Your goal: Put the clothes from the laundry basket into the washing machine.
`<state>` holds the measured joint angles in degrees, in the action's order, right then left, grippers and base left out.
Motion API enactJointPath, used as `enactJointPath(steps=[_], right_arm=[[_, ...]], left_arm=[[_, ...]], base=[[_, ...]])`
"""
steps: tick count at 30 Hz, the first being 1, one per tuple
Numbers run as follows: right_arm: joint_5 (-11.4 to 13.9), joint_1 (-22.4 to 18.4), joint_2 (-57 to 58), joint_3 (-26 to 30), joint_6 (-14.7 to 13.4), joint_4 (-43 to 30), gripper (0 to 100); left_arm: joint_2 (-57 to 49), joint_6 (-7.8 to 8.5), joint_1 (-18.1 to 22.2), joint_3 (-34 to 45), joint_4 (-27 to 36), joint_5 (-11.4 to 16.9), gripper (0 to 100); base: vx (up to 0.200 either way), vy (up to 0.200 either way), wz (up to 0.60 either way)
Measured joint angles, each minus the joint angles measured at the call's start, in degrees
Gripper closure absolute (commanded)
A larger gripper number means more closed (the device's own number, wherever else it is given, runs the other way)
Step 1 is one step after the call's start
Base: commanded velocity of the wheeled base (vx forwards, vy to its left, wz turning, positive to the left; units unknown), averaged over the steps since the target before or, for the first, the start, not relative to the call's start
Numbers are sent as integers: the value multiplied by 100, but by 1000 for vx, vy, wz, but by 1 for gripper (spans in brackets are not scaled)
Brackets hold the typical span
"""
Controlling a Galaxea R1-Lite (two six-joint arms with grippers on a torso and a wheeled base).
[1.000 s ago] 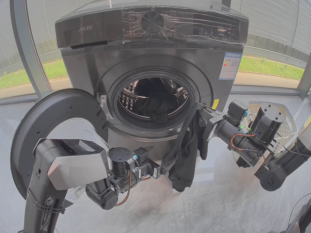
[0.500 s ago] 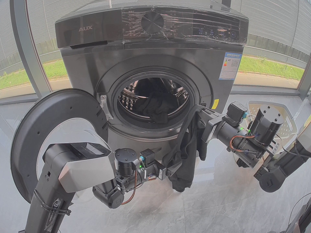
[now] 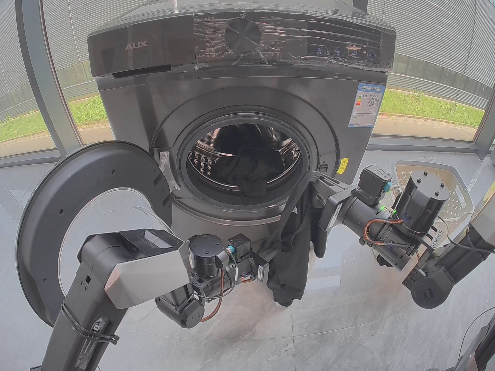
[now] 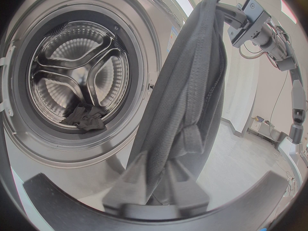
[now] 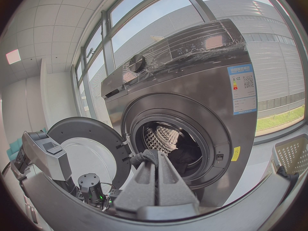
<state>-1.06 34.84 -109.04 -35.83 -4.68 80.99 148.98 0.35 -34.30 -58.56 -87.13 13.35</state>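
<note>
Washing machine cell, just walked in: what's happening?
Both grippers hold one dark garment in front of the washing machine, whose door hangs open. The right gripper is shut on its top end beside the lower right edge of the drum opening; the left gripper grips the lower bunch. It hangs outside the drum. Another dark piece lies inside. The laundry basket stands at the robot's right.

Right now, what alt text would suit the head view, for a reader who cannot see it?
Two grippers hold a black cloth garment in front of a dark grey front-loading washing machine with its round door open: right gripper at its top, left gripper lower. Another dark garment lies in its drum.
</note>
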Motion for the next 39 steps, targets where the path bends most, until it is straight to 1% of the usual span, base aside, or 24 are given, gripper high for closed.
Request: enactJointPath(steps=[10,16,19,24,25,27,28,30,33,34,36,39], right_arm=[[2,-26,-2,41,1,7,100],[5,-100,-2,63,4,2,100],[6,-149,1,69,6,0,100],[9,-213,20,72,9,-1,100],[11,-232,23,74,9,-4,100],[11,-235,28,74,12,-1,100],[13,-240,33,74,11,-4,100],[22,-251,41,85,11,-4,100],[41,-244,78,121,-16,-4,100],[41,-240,91,138,-32,-4,100],[49,-232,119,162,-60,0,100],[51,-224,155,177,-90,5,100]], left_arm=[[-121,-2,13,41,-128,-9,100],[-628,2,77,413,-141,-51,100],[-1053,5,117,722,-141,-148,100],[-1916,-46,200,1370,-141,-482,100],[-2238,-84,223,1634,-141,-563,100],[-2475,-119,236,1852,-141,-605,100],[-2701,-166,241,2075,-141,-646,100],[-3055,-295,252,2442,-139,-697,100],[-3536,-618,296,2914,-141,-758,100],[-3639,-689,311,3004,-141,-772,100],[-3829,-818,360,3104,-139,-802,100],[-4011,-913,402,3062,-141,-824,100]], base=[[0,0,0],[0,0,0],[0,0,0],[0,0,0],[0,0,0],[0,0,0],[0,0,0],[0,0,0],[0,0,0],[0,0,0],[0,0,0],[0,0,0]])
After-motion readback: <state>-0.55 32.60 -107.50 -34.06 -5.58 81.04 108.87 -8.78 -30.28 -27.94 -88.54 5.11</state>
